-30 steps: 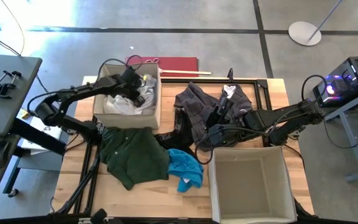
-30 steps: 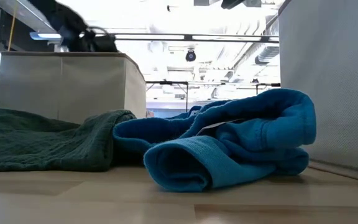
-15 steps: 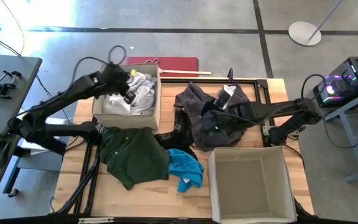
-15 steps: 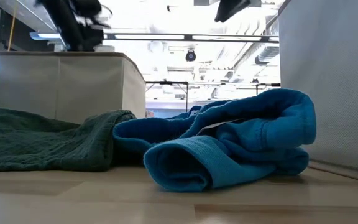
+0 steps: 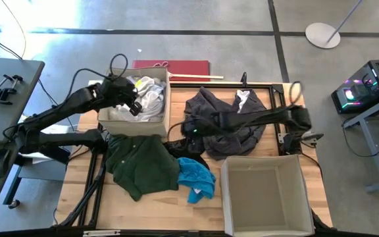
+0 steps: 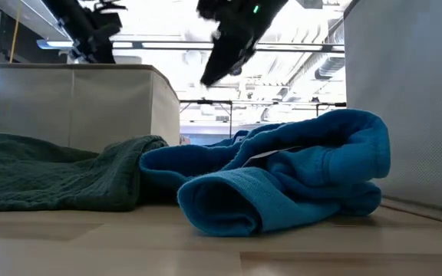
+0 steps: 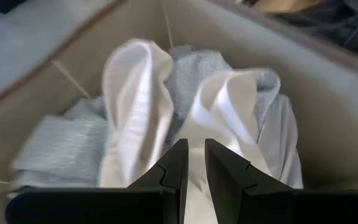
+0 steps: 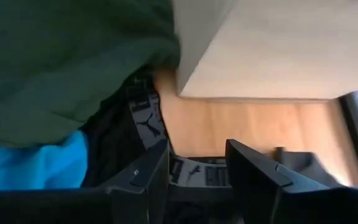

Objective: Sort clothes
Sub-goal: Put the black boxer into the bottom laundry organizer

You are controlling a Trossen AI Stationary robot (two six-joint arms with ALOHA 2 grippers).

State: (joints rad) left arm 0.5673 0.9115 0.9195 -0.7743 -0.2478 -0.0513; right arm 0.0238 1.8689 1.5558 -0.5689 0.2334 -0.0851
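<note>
A dark green garment [image 5: 140,164], a bright blue one [image 5: 195,178] and a black one with a lettered band [image 5: 179,145] lie on the table's near left half. A dark grey garment [image 5: 222,112] with a white piece [image 5: 243,97] on it lies at the far middle. White and pale grey clothes [image 7: 166,106] lie in the far-left beige box [image 5: 166,115]. My left gripper [image 7: 195,165] hovers over them, its fingers a narrow gap apart and empty. My right gripper [image 8: 197,168] is open and empty above the black garment [image 8: 142,124]; it also shows in the high view [image 5: 188,128].
A second beige box [image 5: 265,197] stands at the table's near right with its inside bare. A black metal frame [image 5: 278,92] runs along the far right of the table. Bare wood shows along the near edge, in front of the blue garment [image 6: 282,184].
My right gripper has swept toward the table's left edge, across the dark grey garment to above the black one. My left gripper has drawn up out of the far-left box's clothes and shifted a little toward the left edge.
</note>
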